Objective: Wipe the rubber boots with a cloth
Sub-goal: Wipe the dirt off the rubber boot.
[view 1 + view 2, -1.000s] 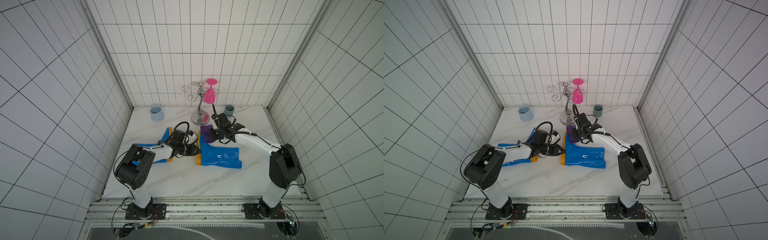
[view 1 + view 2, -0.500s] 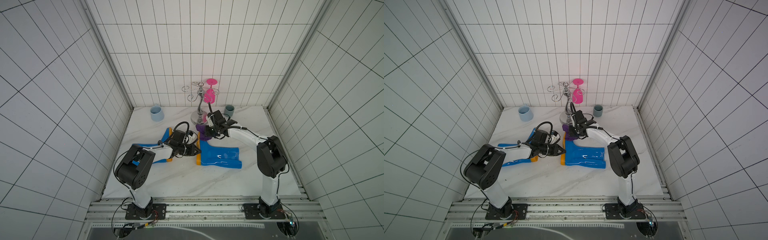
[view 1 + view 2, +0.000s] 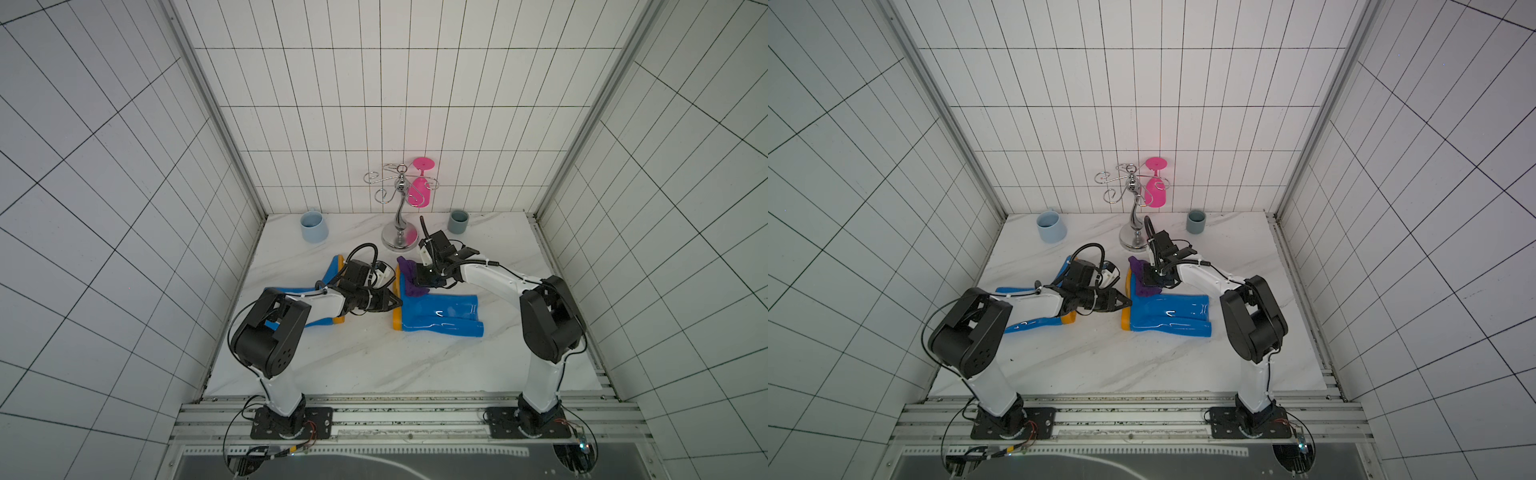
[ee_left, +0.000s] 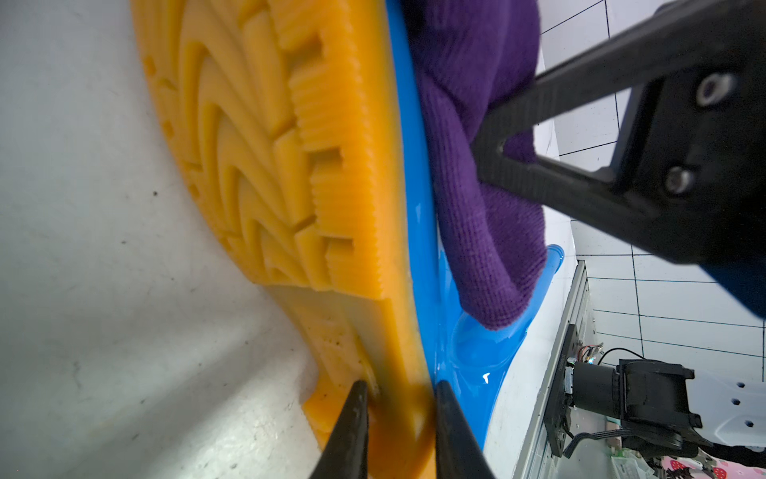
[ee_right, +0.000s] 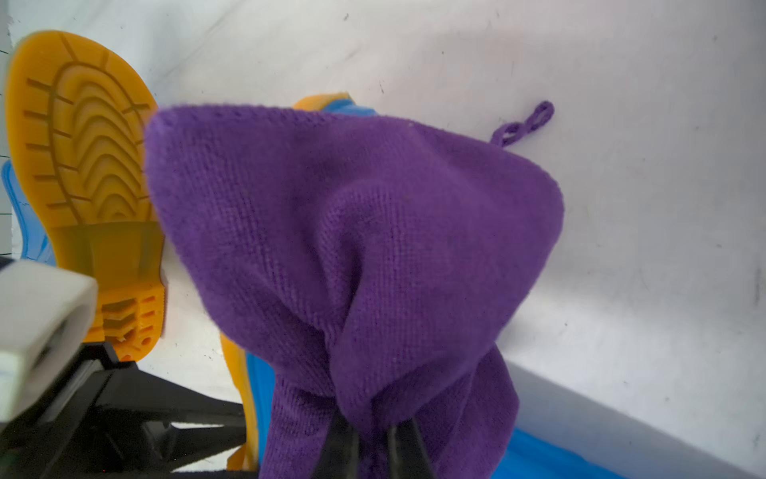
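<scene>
White tiled walls (image 3: 374, 104) enclose a white marble tabletop (image 3: 374, 361).

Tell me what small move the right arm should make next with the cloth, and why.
Probably drag the cloth along the boot toward its shaft: the right end effector pinches it against the foot, and the left end effector clamps the sole.
</scene>
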